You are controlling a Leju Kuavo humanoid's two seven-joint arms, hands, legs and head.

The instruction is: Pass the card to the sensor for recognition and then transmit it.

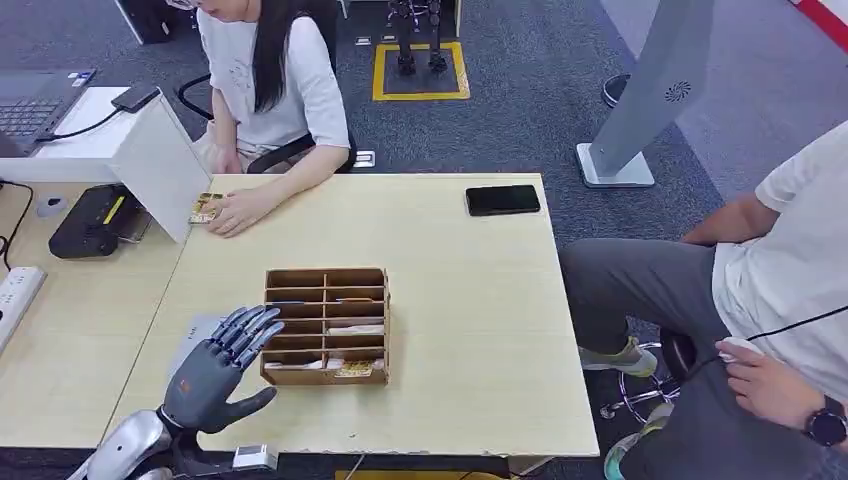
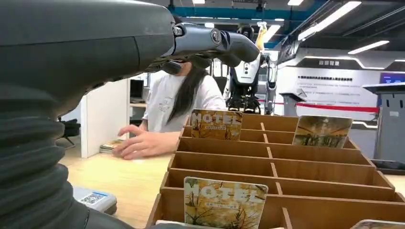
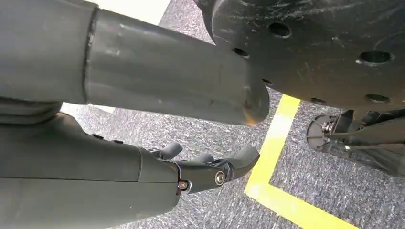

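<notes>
The left robot hand (image 1: 222,366) hovers empty above the desk (image 1: 470,330), fingers spread, just left of the wooden card rack (image 1: 327,325), with a small grey sensor (image 2: 94,199) beside it. Hotel cards (image 2: 224,202) stand upright in the rack's slots. The right robot hand (image 3: 210,167) hangs over grey carpet (image 3: 334,200), open and holding nothing.
</notes>
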